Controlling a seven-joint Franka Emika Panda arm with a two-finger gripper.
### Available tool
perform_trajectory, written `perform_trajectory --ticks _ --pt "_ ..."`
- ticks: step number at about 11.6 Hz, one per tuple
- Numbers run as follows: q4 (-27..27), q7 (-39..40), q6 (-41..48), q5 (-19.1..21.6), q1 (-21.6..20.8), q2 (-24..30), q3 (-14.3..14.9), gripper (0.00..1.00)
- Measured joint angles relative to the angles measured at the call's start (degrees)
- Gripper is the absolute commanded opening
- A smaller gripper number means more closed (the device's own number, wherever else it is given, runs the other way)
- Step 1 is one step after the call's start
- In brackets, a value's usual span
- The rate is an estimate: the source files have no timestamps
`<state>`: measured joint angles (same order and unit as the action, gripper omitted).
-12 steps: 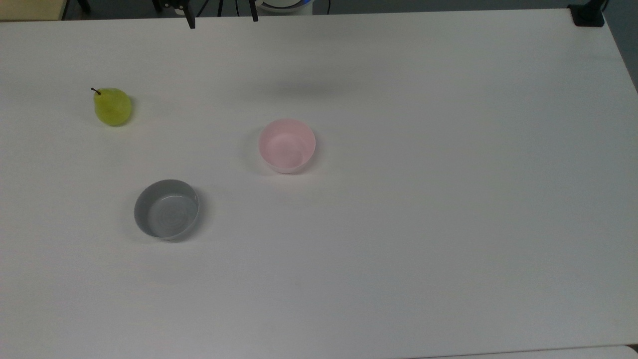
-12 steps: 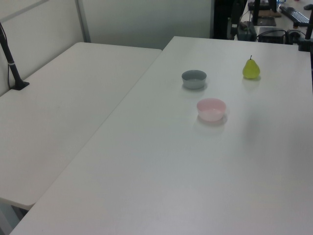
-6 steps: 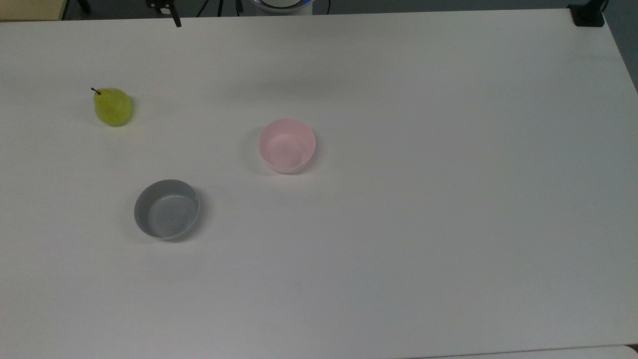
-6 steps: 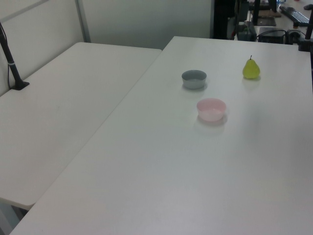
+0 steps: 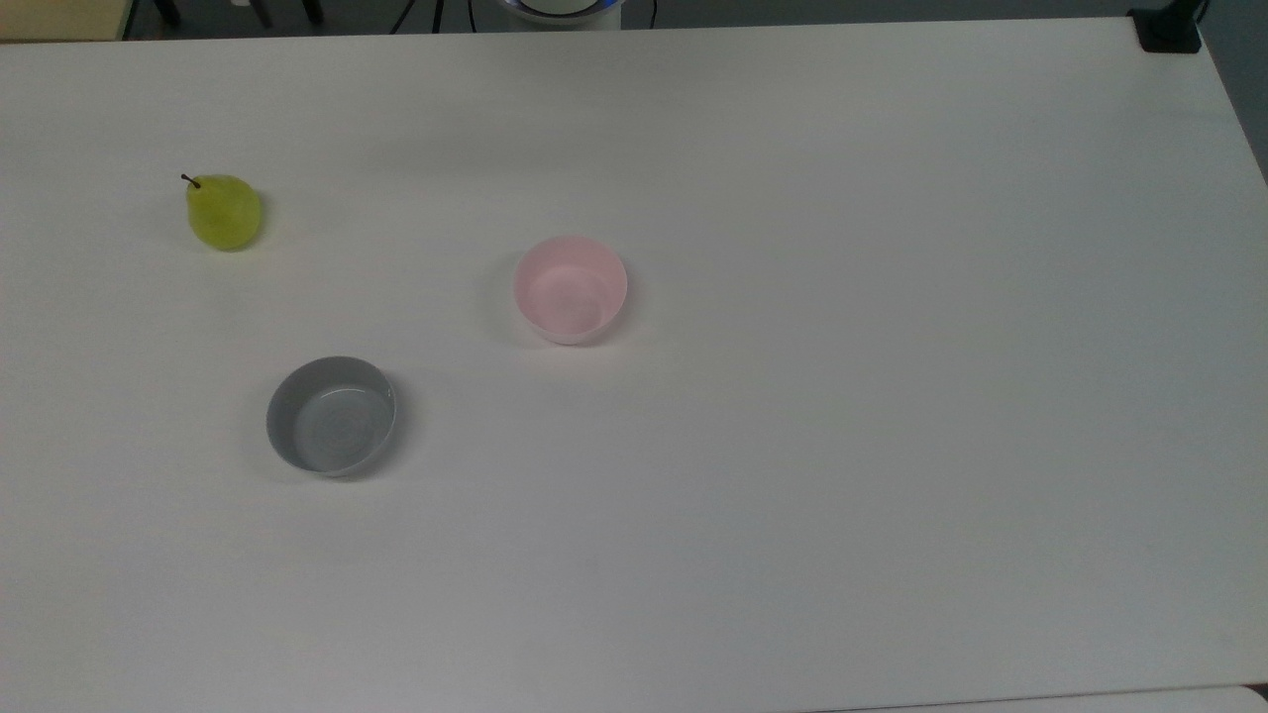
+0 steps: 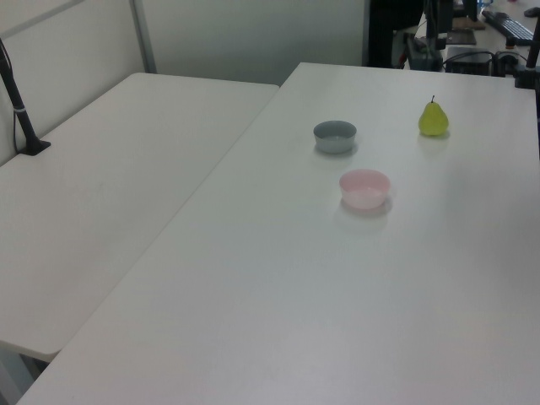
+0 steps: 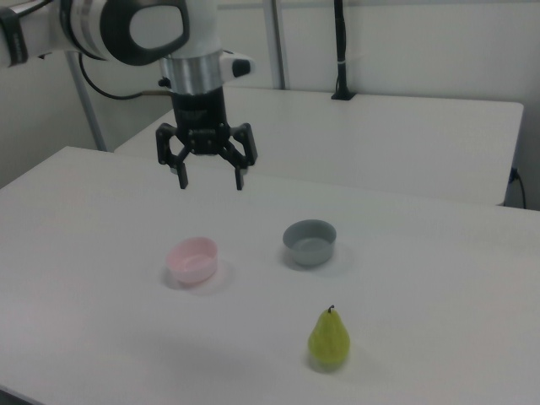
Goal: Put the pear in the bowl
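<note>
The white tabletop (image 5: 792, 446) carries three small things, well apart from one another. A second white table (image 6: 110, 194) adjoins it on the left view's left. The arm (image 7: 126, 29) reaches in from the right view's upper left, and its claw (image 7: 210, 181) hangs high in the air, nearer the right camera than the pink bowl (image 7: 193, 258), fingers spread wide, gripping nothing. The grey bowl (image 5: 331, 416) sits toward the top view's lower left. The pear (image 5: 224, 211) stands upright at the top view's left, stem up, with bare tabletop between it and both bowls.
</note>
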<state>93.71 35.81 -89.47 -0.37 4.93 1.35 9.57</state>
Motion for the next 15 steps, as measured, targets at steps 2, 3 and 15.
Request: perform_trajectory --ticks 2,3,15 --pt "2.86 1.83 -3.98 0.00 0.90 -0.08 2.52 1.00" --pt "5.46 2.16 -7.61 0.00 0.97 -0.22 4.03 1.00" --pt "18.08 3.60 -34.17 -1.01 2.15 -7.24 12.22 1.00"
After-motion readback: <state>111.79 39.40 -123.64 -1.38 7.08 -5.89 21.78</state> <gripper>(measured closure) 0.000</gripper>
